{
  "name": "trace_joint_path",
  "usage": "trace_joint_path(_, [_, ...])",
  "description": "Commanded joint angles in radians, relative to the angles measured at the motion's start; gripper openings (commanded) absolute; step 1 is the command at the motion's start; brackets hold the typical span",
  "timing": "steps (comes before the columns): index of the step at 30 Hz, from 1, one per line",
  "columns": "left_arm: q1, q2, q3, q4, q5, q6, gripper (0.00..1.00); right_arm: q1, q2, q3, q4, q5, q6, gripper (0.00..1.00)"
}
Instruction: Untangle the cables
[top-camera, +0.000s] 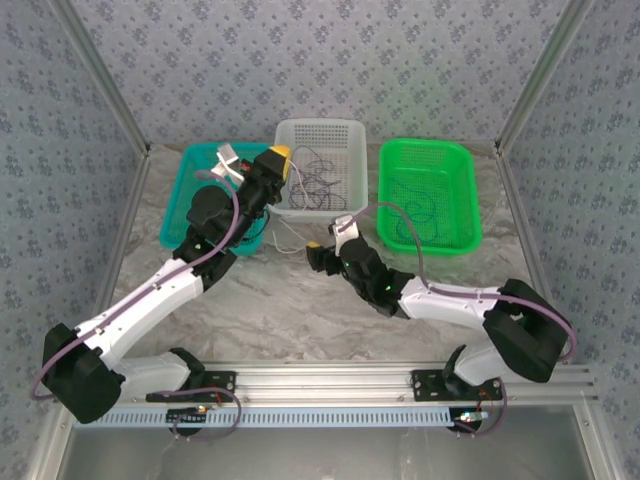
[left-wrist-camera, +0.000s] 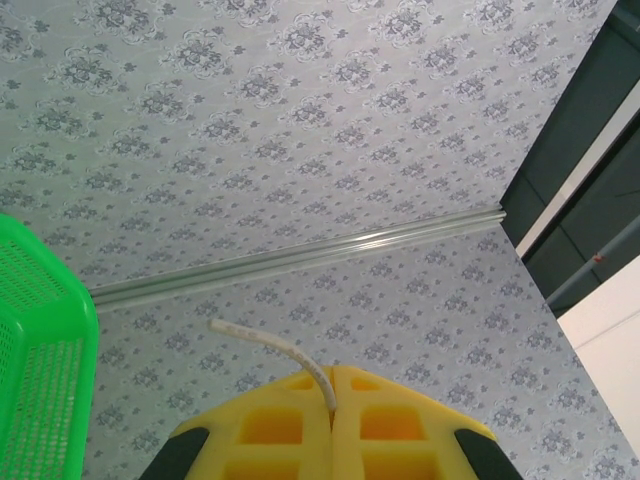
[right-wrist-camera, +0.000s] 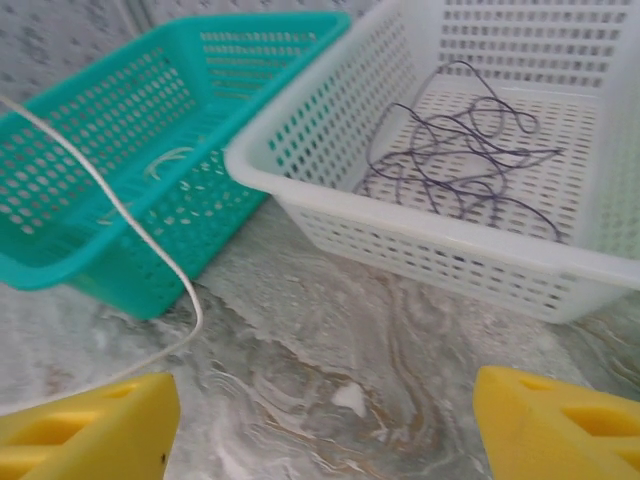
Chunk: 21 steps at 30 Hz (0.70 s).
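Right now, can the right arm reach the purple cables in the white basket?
Probably yes. The right gripper is open and faces the white basket; only bare table lies between, and the purple cables lie uncovered inside.

Grey marbled tabletop (top-camera: 300, 310), pale blue floral-patterned wall panels (top-camera: 320, 60) at far, left and right edges, silver aluminium posts (top-camera: 103, 75) at far corners, aluminium rail (top-camera: 330, 378) along near edge.

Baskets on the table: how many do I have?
3: teal basket at the far left, white basket in the middle, green basket at the right. None seems hidden.
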Motion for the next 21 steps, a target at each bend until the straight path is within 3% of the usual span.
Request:
trace_joint_path(1, [0.008,-0.01,0.02,0.001,0.002,0.01,0.0,-0.045,-0.041,-0.008,0.062,-0.17,0.028,0.81])
trace_joint_path(11, [0.008,0.011,0.029,0.012,0.029,0.004,0.0,-0.111,-0.02,0.086,-0.005,-0.388,0.062,0.82])
trace_joint_path(21, [0.007,0.018,0.042,0.016,0.051,0.003,0.0,-0.133,0.1,0.177,-0.01,-0.474,0.103,0.84])
